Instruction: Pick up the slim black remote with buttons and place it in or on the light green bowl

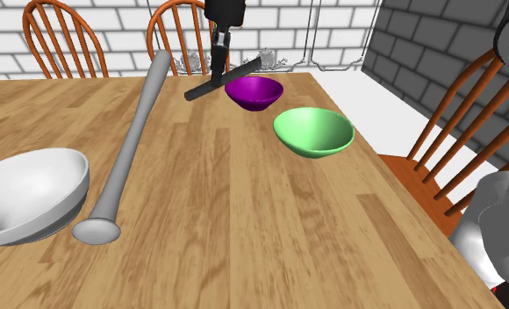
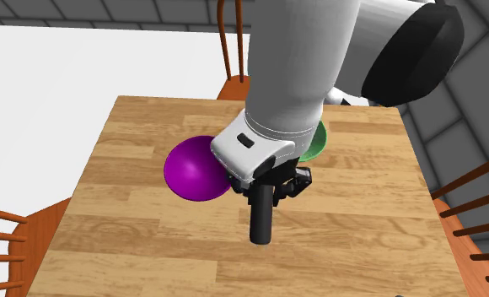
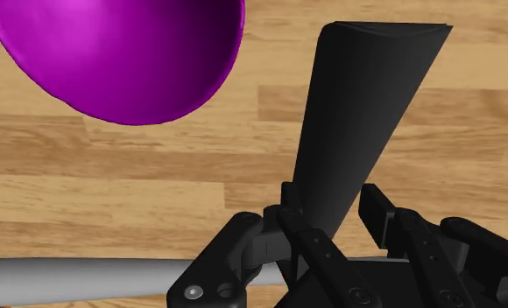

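Your pincer [image 1: 219, 68] is clamped on the slim black remote [image 1: 200, 89] | light green round bowl [image 1: 314, 132] near it, past the purple bowl [image 1: 254, 92]

Table [image 1: 244, 228]: bears three bowls and a rod.
Bowl A [image 1: 25, 197]: at the near edge, shoulder view's left.
Rod [image 1: 132, 140]: lies flat just right of bowl A and runs away toward the far edge.
Bowl B [image 1: 254, 91]: far middle of the table, right of the rod's far end.
Bowl C [image 1: 314, 132]: just beside bowl B, nearer and to the right.
Remote [image 1: 200, 89]: clasped in the gripper [image 1: 219, 72], tilted, above the table, between rod and bowl B.
Chairs: two [image 1: 64, 35] behind the far edge, one [image 1: 472, 123] at the right side.
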